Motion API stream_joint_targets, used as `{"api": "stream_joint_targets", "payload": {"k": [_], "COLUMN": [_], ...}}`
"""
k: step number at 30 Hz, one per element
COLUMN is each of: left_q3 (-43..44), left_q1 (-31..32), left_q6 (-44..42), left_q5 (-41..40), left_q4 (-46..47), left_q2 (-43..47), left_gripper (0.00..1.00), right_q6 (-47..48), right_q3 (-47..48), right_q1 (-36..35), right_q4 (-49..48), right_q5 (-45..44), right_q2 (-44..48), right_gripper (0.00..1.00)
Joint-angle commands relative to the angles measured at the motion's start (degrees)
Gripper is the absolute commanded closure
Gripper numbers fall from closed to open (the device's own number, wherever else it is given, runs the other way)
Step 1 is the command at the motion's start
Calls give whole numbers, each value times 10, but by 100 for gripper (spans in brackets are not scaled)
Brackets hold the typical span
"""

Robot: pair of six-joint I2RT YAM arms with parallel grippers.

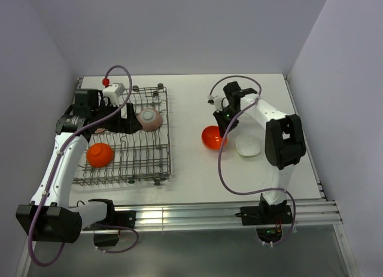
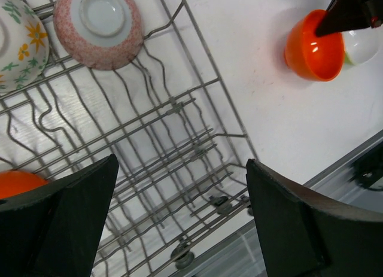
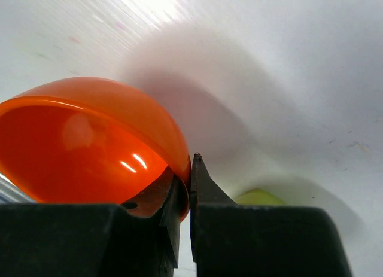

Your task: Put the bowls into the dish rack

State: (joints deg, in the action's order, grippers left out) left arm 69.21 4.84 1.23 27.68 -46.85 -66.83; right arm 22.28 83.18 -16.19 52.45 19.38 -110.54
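My right gripper is shut on the rim of a glossy orange bowl, tilted just above the table; in the right wrist view one finger is inside and one outside the orange bowl. A white and lime-green bowl sits just right of it. The grey wire dish rack holds a second orange bowl, a pinkish bowl and a flower-patterned bowl. My left gripper hovers open and empty over the rack.
The metal rail at the table's near edge runs below the rack's small dark wheels. White walls close in the table at the back and sides.
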Motion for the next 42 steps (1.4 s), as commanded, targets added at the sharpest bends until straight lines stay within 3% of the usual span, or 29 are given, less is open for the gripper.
{"api": "stream_joint_targets", "payload": {"k": [1, 4, 11, 17, 25, 34, 42], "left_q3": [22, 58, 122, 102, 35, 5, -57], "left_q1": [1, 0, -4, -4, 15, 58, 64], "left_q6": [65, 82, 139, 213, 300, 317, 338], "left_q5": [34, 60, 186, 250, 237, 228, 248], "left_q4": [48, 49, 90, 189, 303, 323, 330], "left_q2": [7, -11, -31, -18, -25, -35, -23], "left_gripper": [5, 1, 1, 1, 3, 1, 1], "right_q6": [-79, -140, -260, -340, -356, -358, -352], "right_q3": [35, 79, 180, 167, 157, 186, 207], "right_q1": [5, 5, 1, -19, -103, -173, -195], "right_q4": [-61, -78, -140, -216, -234, -219, -209], "right_q5": [92, 149, 182, 189, 162, 127, 114], "right_q2": [108, 139, 155, 165, 166, 142, 135], "right_gripper": [100, 100, 100, 100, 100, 100, 100]}}
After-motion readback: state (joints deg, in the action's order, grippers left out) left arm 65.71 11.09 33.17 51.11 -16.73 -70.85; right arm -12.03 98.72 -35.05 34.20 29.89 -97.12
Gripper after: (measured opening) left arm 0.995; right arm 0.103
